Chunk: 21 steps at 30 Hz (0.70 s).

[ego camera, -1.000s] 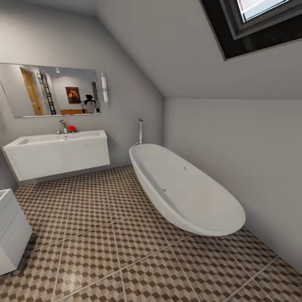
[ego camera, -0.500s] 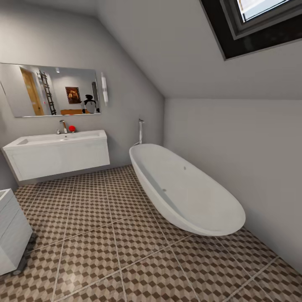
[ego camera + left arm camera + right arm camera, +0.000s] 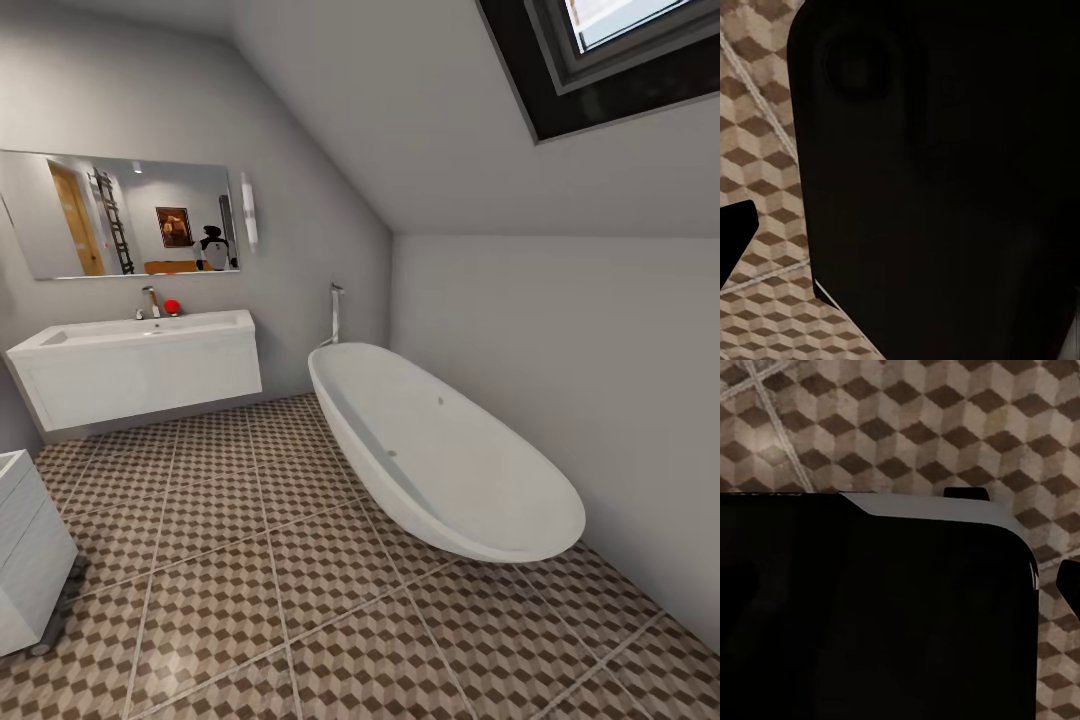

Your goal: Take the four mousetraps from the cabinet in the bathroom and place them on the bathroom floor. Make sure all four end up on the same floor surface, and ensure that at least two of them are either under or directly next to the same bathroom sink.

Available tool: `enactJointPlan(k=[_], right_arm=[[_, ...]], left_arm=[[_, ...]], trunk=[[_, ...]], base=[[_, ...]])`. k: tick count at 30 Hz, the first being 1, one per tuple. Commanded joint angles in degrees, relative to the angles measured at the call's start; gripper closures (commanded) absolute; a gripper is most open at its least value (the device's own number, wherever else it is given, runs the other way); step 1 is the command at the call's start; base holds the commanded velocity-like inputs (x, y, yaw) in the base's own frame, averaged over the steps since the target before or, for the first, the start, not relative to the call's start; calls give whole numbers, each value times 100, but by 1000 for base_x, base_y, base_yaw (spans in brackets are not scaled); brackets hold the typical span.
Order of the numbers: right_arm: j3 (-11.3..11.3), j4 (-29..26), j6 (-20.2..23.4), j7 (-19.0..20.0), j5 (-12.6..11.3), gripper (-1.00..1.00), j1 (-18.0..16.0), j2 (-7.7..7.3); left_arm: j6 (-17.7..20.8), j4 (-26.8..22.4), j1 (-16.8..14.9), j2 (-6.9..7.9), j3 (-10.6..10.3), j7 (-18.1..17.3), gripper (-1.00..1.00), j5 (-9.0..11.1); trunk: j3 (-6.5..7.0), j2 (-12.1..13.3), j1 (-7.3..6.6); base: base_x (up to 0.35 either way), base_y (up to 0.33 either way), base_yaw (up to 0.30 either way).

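Nothing moved; bathroom floor [image 3: 250, 560] lies open between bathroom sink [image 3: 140, 375] and bathtub [image 3: 450, 470].

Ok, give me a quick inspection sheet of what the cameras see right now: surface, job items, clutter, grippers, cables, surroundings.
Surface: bathroom floor, cube-pattern tiles with pale grout, bare where it shows in the head view.
Job's things: bathroom sink, white, wall-hung, chrome tap on top. Mousetraps: nothing seen.
Clutter: small red object on the sink top beside the tap.
Grippers: dark bodies block most of both wrist views above the tiles; open or shut cannot be told.
Cables: nothing seen.
Surroundings: oval white bathtub to the right of the sink, mirror above the sink, skylight in the sloped ceiling, white unit at the left edge.
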Motion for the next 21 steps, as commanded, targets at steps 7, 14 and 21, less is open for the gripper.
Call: enactJointPlan(k=[7,14,21], right_arm=[[1,-168,-57,3,7,-100,-4,-15],[9,-753,-415,-5,33,-100,-4,-37],[10,-1668,-548,-50,54,-100,-4,-42]], left_arm=[[-56,-108,-4,-46,19,0,-100,-7],[-705,-645,-4,-2,30,37,-100,-31],[-971,-1468,-11,132,40,49,-100,-32]], trunk=[[-6,-3,0],[-6,-3,0],[-6,-3,0]], base=[[0,0,0],[0,0,0],[0,0,0]])
